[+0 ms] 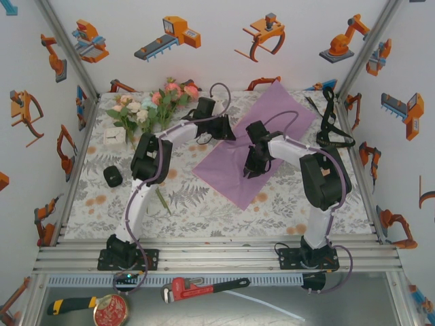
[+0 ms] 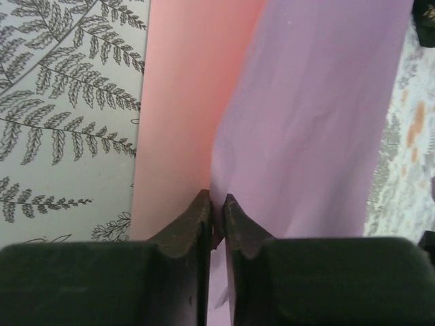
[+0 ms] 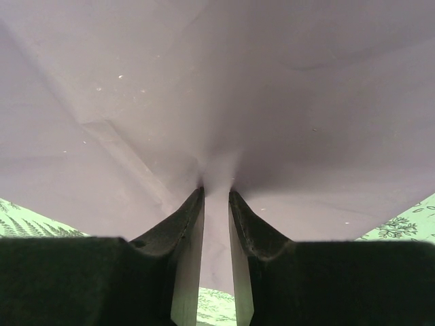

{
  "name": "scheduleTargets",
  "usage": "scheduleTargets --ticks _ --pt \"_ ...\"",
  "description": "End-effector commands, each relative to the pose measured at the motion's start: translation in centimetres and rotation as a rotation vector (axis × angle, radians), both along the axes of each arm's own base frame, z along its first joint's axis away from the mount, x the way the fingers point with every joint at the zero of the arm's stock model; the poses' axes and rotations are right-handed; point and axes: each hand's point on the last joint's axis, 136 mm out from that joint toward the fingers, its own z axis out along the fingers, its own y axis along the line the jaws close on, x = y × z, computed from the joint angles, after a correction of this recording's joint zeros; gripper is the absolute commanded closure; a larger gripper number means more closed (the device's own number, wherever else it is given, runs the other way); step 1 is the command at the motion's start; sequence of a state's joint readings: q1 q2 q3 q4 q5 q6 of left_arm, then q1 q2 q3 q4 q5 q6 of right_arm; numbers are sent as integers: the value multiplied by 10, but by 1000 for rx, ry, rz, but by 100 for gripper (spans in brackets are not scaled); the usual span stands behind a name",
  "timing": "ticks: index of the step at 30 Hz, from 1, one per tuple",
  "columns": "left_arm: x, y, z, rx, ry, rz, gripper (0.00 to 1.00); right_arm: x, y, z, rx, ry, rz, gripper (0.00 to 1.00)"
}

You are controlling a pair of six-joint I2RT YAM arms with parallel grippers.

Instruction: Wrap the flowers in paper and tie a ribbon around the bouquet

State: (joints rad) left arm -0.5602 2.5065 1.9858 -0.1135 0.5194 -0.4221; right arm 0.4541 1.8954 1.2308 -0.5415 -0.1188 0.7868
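The paper (image 1: 272,102) lies lilac side up at the centre right of the table, turned like a diamond. My left gripper (image 1: 223,132) is at its far left edge, jaws shut on the paper there. In the left wrist view the left gripper (image 2: 217,200) pinches a lifted fold, with the pink underside (image 2: 183,102) to the left and the lilac face (image 2: 319,122) to the right. My right gripper (image 1: 253,168) sits on the paper's middle. Seen from the wrist, the right gripper's fingers are apart on the paper (image 3: 217,81), with nothing pinched between them. The flowers (image 1: 153,102) lie at the back left. The black ribbon (image 1: 331,119) lies at the back right.
A single green stem (image 1: 162,200) lies on the fern-printed table cover (image 1: 204,204) near the left arm. A small black object (image 1: 112,175) and a white box (image 1: 114,136) sit at the left. A red pipe wrench (image 1: 204,288) lies in front of the arm bases.
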Motion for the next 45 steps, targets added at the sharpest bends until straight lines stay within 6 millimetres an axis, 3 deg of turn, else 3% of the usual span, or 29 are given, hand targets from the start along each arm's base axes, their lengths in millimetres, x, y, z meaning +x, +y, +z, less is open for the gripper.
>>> scheduleTargets --ticks 1,5,9,11,14,17,20,22,25,27,29,31,35,40,45 --pt "2 -5 -5 56 -31 1 99 -4 -2 -10 -27 33 23 72" --pt "5 -4 17 -1 -14 18 100 8 -11 32 -23 -34 13 59" --pt "12 21 68 -25 -15 79 100 15 -53 72 -9 -129 -94 50" --pt "11 39 96 -30 -2 112 100 14 -78 80 -9 -164 -154 49" --pt "-3 64 138 2 -1 122 100 10 -98 74 -5 -168 -219 49" --pt "-24 82 175 98 -44 77 100 11 -91 67 48 -148 -244 51" --pt "-43 83 207 117 -53 31 100 20 -73 61 126 -152 -258 53" --pt "-55 72 226 107 -56 13 100 26 -58 57 146 -155 -230 54" --pt "-73 34 252 27 -73 -11 100 36 -28 52 188 -144 -163 59" --pt "-78 5 253 -33 -36 -10 100 41 -8 50 219 -142 -126 65" --pt "-83 -24 241 -72 17 -12 100 44 6 47 262 -145 -119 71" --pt "-89 -46 217 -49 46 -26 100 42 3 44 279 -142 -139 73" --pt "-94 -65 171 11 96 -47 100 19 -49 38 245 -129 -243 69" --pt "-98 -76 125 29 188 -65 100 -36 -132 48 138 -120 -322 67" --pt "-107 -92 92 15 296 -66 100 -68 -157 81 64 -173 -333 67"
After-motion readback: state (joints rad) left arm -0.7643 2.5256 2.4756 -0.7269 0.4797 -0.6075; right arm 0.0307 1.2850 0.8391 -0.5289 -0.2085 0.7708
